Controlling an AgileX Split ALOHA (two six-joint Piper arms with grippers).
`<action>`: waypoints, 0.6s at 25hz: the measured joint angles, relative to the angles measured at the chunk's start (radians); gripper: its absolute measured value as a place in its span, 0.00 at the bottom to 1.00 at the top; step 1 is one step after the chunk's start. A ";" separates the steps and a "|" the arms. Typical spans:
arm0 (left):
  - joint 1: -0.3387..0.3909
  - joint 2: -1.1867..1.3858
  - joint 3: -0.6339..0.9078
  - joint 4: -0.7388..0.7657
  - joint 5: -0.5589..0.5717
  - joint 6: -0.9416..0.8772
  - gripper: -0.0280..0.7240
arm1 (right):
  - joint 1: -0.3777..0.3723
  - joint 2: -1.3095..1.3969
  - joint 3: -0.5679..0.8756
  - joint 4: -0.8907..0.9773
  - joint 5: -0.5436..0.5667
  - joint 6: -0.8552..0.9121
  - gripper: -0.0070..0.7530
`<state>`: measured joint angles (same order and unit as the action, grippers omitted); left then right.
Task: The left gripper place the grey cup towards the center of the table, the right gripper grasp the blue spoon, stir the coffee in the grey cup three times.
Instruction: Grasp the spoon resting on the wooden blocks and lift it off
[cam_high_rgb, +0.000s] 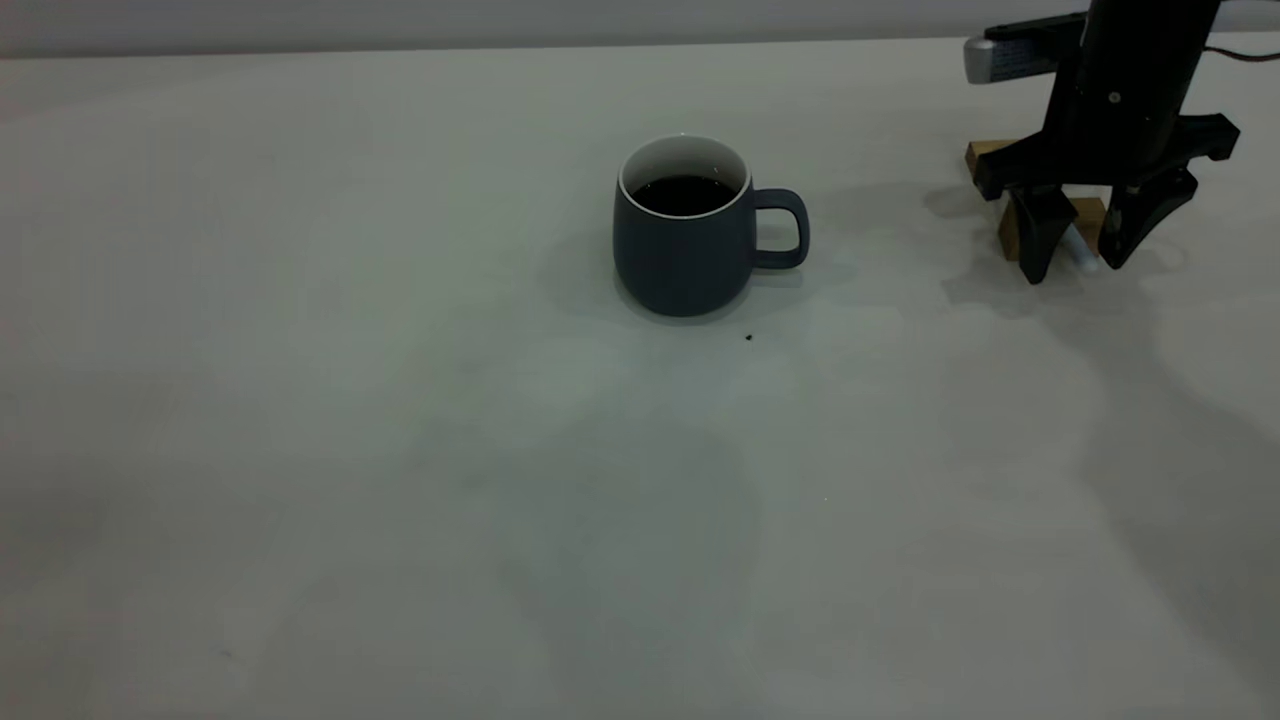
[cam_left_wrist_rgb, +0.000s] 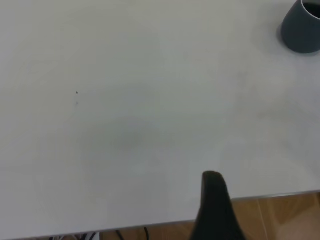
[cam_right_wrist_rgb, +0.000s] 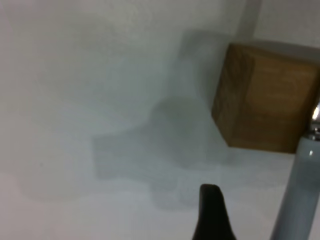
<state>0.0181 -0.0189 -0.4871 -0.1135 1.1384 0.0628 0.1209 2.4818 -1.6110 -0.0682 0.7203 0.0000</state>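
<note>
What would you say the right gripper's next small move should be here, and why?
Probably lower a little and close on the blue spoon. The right gripper is open, its fingers straddling the spoon's pale handle beside the wooden block, but not yet gripping. The grey cup already stands near the table's centre with coffee in it, so grasping comes next.

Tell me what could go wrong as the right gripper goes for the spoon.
The right gripper hangs open astride the blue spoon, whose handle lies against a wooden block; closing could pinch or shove the block. The spoon's thin handle might slip from the fingers. Later, the grey cup holds coffee that careless stirring could spill.
</note>
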 joint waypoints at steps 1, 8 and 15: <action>0.000 0.000 0.000 0.000 0.000 0.000 0.82 | 0.000 0.000 0.000 -0.001 -0.001 0.000 0.74; 0.000 0.000 0.000 0.000 0.000 0.000 0.82 | 0.000 0.000 -0.001 -0.001 -0.006 0.000 0.44; 0.000 0.000 0.000 0.000 0.000 0.000 0.82 | 0.000 -0.003 -0.004 -0.004 0.013 0.000 0.18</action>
<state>0.0181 -0.0189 -0.4871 -0.1135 1.1384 0.0628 0.1209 2.4790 -1.6150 -0.0723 0.7337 0.0000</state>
